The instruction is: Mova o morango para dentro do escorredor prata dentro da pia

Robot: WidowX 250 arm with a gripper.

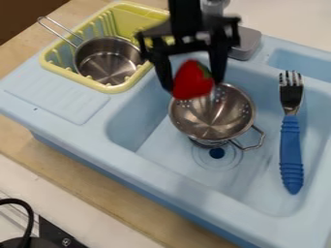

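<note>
The black gripper [196,80] hangs from the top edge over the sink, shut on a red strawberry [192,80] held between its two fingers. Just below and partly behind the strawberry in the view is the silver colander [210,121], upright in the light blue sink [152,140]. The strawberry covers part of the colander's upper left rim, and it appears to be held above it.
A fork with a blue handle [291,150] lies at the sink's right side. On the left, a yellow-green dish rack [103,88] holds a small metal pot [107,60]. A grey block [247,43] stands behind the gripper at the sink's back edge.
</note>
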